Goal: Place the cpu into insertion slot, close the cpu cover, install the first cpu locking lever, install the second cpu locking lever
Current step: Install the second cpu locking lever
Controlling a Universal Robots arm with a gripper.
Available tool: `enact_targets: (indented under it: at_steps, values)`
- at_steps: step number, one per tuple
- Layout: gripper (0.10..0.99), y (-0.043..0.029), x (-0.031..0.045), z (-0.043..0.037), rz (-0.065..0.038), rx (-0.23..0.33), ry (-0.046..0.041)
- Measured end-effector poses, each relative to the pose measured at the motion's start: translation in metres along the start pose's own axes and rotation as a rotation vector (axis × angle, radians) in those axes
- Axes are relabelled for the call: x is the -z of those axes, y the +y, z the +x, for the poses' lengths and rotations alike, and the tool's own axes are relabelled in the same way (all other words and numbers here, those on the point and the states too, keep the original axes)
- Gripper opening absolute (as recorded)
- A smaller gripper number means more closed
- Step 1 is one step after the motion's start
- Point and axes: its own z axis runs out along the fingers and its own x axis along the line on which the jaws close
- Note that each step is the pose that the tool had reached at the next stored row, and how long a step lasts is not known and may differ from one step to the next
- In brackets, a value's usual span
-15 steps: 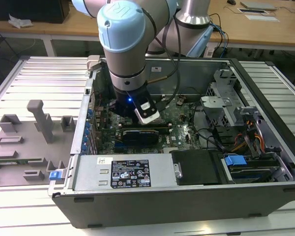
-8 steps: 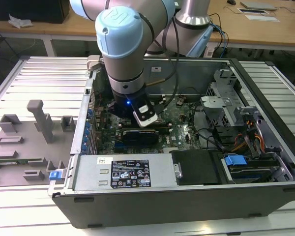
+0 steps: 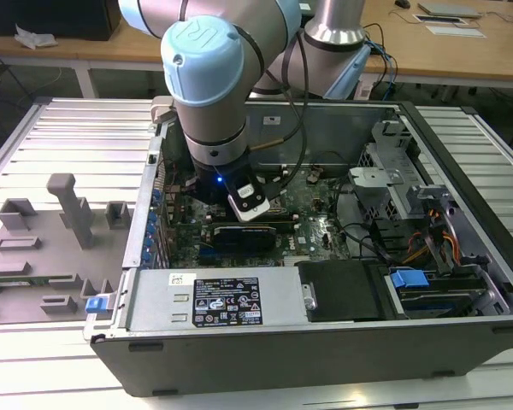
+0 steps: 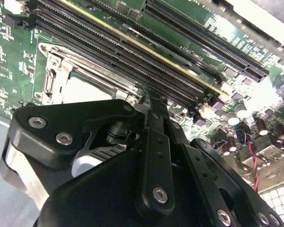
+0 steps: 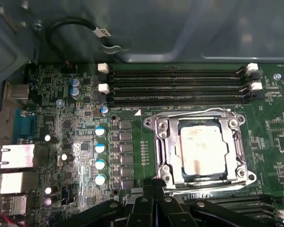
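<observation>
Our end effector [image 5: 151,198] hovers closed and empty beside the cpu cover [image 5: 163,142]. We see the pale silver cpu [image 5: 201,150] seated under its shiny frame.

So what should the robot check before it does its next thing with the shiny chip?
1. The cpu sits flat in the insertion slot: ok.
2. The cpu cover is down around the chip: ok.
3. Locking levers hooked in place: cannot tell.
4. The gripper is close beside the socket: ok.
5. Gripper carrying nothing: ok.
6. Memory slots are clear of the gripper: ok.
</observation>
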Motion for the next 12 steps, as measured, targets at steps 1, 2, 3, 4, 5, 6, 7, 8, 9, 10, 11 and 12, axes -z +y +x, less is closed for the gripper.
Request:
enact_targets:
  at_steps: [1, 2, 3, 4, 5, 6, 7, 8, 9, 10, 11, 12]
  values:
    - [0.106, 0.0004, -0.0002, 0.0, 0.0, 0.0, 0.0]
    - [0.106, 0.0005, -0.0003, 0.0001, -0.001, 0.0, 0.0001]
    - [0.106, 0.0003, -0.0015, 0.0001, -0.001, 0.0, 0.0]
    - [0.106, 0.0, -0.0026, 0.0003, -0.001, 0.0, 0.0001]
    - [0.106, -0.0002, -0.0028, 0.0003, -0.001, 0.0, 0.0003]
    - [0.106, -0.0002, -0.0028, 0.0003, -0.001, 0.0, 0.0003]
    - [0.106, 0.0003, -0.0014, 0.0001, 0.004, 0.0, -0.0002]
    - [0.106, 0.0011, 0.0014, -0.0002, 0.013, 0.001, -0.0004]
    - [0.106, 0.0013, 0.0025, -0.0003, 0.015, 0.002, -0.0003]
    - [0.106, 0.0015, 0.0027, -0.0003, 0.015, 0.002, -0.0004]
    - [0.106, 0.0017, 0.0027, -0.0003, 0.015, 0.002, -0.0005]
    - [0.106, 0.002, 0.0026, -0.0002, 0.015, 0.001, -0.0006]
